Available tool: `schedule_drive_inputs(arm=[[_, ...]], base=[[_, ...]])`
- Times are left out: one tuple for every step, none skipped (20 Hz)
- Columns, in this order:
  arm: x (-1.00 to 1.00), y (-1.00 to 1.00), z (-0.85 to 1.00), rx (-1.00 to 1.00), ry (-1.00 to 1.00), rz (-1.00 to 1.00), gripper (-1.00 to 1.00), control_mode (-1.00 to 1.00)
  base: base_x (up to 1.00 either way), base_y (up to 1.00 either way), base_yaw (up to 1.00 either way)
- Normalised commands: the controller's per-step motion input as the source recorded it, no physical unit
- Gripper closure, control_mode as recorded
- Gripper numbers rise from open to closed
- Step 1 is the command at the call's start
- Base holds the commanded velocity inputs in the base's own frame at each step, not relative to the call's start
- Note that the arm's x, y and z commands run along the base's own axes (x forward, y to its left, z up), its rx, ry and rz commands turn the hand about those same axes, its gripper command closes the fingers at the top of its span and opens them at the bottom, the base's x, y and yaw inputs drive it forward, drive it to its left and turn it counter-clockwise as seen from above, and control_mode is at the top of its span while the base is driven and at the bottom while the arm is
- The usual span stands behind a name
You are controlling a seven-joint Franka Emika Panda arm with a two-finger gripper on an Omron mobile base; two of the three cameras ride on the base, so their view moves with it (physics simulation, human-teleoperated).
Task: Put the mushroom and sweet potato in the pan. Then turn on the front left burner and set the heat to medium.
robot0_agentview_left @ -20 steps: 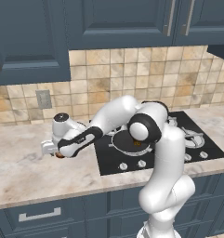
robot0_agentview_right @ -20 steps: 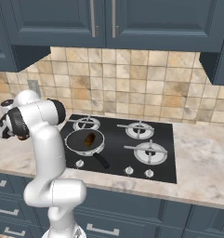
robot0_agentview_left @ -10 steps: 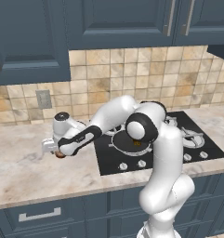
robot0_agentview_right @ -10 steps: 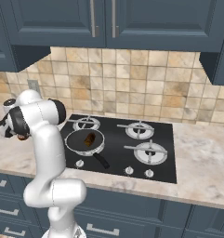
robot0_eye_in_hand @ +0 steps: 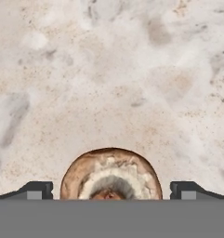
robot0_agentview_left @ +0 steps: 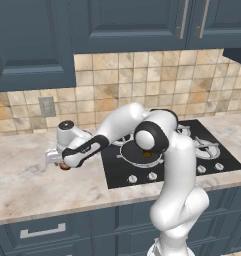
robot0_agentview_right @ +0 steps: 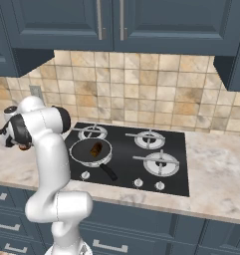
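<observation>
While I steer the white robot arm from afar, its two-finger gripper (robot0_eye_in_hand: pixel 111 194) hangs low over the speckled beige stone counter (robot0_agentview_left: pixel 27 185), to the left of the black glass cooktop (robot0_agentview_right: pixel 141 164). Its jaws are spread wide and pinch nothing. Seen from the hand camera, the small round brown mushroom (robot0_eye_in_hand: pixel 111 174), with its paler tan rim, sits on the counter directly between the two dark fingertips (robot0_eye_in_hand: pixel 36 190), one tip on each side with a clear gap at both. Being round, it has no long axis to line up with. I judge the coming move to be a short straight drop and a squeeze.

From the left base camera, the mushroom (robot0_agentview_left: pixel 65 165) peeks out just under the hand, roughly midway between the counter's front edge and the tiled wall. The round dark frying pan (robot0_agentview_right: pixel 90 152) rests on the front left burner, well apart from the gripper, and already holds the oblong orange-brown sweet potato (robot0_agentview_right: pixel 95 149). Dark blue cabinets hang above and stand below, with a tan tiled backsplash behind.
</observation>
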Motion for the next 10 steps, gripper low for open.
schedule_drive_inputs(arm=[[0.0,0.0,-0.19,0.0,0.0,0.0,-1.0,-1.0],[0.0,0.0,-0.2,0.0,0.0,0.0,-1.0,-1.0],[0.0,0.0,-0.21,0.0,0.0,0.0,-1.0,-1.0],[0.0,0.0,-0.24,0.0,0.0,0.0,-1.0,-1.0],[0.0,0.0,-0.25,0.0,0.0,0.0,-1.0,-1.0],[0.0,0.0,-0.15,0.0,0.0,0.0,-1.0,-1.0],[0.0,0.0,0.0,0.0,0.0,0.0,-1.0,-1.0],[0.0,0.0,0.0,0.0,0.0,0.0,-1.0,-1.0],[0.0,0.0,0.0,0.0,0.0,0.0,-1.0,-1.0],[0.0,-0.01,0.0,0.0,0.0,0.0,-1.0,-1.0]], base=[[0.0,0.0,0.0],[0.0,0.0,0.0],[0.0,0.0,0.0],[0.0,0.0,0.0],[0.0,0.0,0.0],[0.0,0.0,0.0],[0.0,0.0,0.0],[0.0,0.0,0.0],[0.0,0.0,0.0],[0.0,0.0,0.0]])
